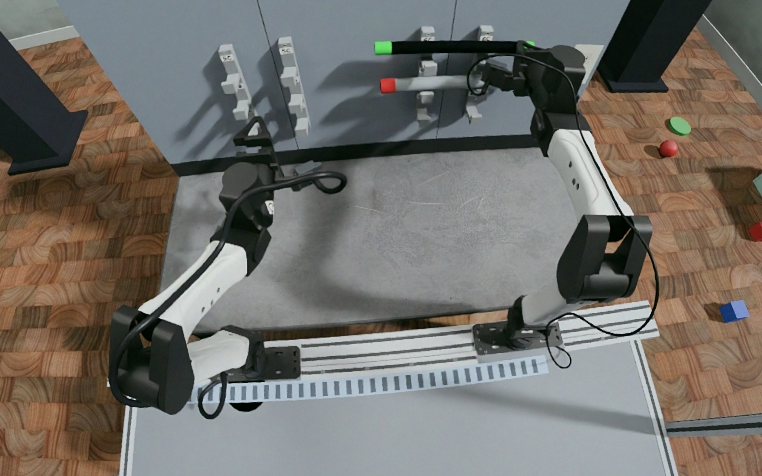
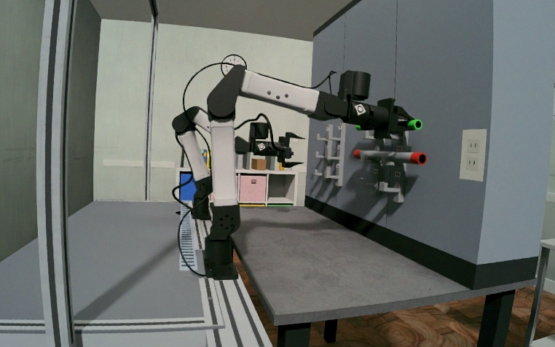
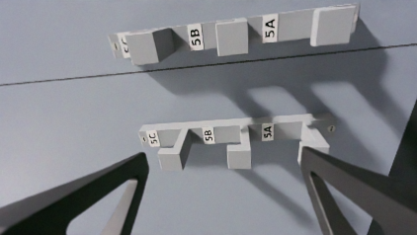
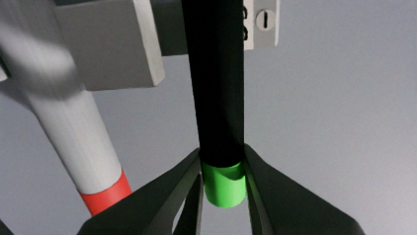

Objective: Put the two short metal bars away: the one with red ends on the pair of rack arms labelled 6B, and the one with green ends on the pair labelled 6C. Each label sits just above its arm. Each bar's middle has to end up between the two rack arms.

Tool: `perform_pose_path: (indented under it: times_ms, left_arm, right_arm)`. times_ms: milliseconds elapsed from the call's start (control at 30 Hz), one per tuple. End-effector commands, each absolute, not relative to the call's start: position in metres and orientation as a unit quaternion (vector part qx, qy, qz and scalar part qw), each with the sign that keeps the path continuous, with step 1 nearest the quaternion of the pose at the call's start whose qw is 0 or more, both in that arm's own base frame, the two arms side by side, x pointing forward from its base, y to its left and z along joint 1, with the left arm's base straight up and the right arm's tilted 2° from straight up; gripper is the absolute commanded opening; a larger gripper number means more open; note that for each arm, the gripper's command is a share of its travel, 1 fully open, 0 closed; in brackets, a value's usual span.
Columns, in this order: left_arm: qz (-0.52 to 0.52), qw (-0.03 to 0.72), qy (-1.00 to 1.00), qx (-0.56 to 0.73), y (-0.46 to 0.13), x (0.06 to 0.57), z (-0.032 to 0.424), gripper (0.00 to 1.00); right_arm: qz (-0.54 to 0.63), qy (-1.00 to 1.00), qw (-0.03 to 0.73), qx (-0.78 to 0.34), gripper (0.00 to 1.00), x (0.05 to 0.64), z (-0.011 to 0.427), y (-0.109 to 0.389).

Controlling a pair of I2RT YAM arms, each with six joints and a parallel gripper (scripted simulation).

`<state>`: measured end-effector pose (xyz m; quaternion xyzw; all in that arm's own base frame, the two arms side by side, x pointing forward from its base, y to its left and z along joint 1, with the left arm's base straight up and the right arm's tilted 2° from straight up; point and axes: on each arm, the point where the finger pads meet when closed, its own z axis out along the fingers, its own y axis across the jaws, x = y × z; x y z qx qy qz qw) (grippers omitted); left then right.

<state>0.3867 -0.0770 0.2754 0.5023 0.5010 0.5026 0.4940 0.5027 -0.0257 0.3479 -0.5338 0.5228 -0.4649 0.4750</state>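
Overall, a blue-grey wall [image 1: 165, 35] [image 2: 443, 86] [image 3: 74, 104] [image 4: 336, 89] is rising behind a grey tabletop [image 1: 407, 236] [image 2: 335, 259]. Two racks are hanging on it: the 5-series rack [image 1: 286, 53] [image 2: 340, 163] [image 3: 296, 130] is facing my left hand [image 1: 283, 148] [image 2: 301, 151] [image 3: 220, 157], which is standing wide open and holding nothing, and the 6-series rack [image 1: 427, 68] [image 2: 398, 196] [image 4: 269, 37] is standing nearer my right hand [image 1: 522, 50] [image 2: 404, 122] [image 4: 222, 153].

That right hand is gripping the black bar with green ends [image 1: 454, 46] [image 2: 415, 125] [image 4: 219, 99] by one end, fingers closed around it near the green tip. The bar's long axis is running level along the wall, reaching from my grip across both rails towards my left arm's side. Its middle is appearing between the two rails, at the height of the top pair, 6C; whether those arms are carrying its weight, I am not able to tell.

Just below, the pale bar with red ends [image 1: 431, 83] [image 2: 389, 155] [image 4: 74, 133] is lying across the middle pair, seemingly 6B, roughly parallel. I am judging the job nearly finished: settling the green-ended bar, then opening gently and backing straight out, so that its tip is not being dragged off the arms.
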Motion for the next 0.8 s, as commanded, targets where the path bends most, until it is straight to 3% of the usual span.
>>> perform_pose_path:
  times_ms: [0,767]
  left_arm:
    - [0.500,0.500,0.500,0.500,-0.0759,0.3824,0.2780,1.00]
    - [0.500,0.500,0.500,0.500,-0.0759,0.3824,0.2780,1.00]
  right_arm:
    - [-0.483,0.509,0.497,-0.510,0.00,0.4975,0.3706,-0.0297]
    - [-0.483,0.509,0.497,-0.510,0.00,0.4969,0.3617,-0.0295]
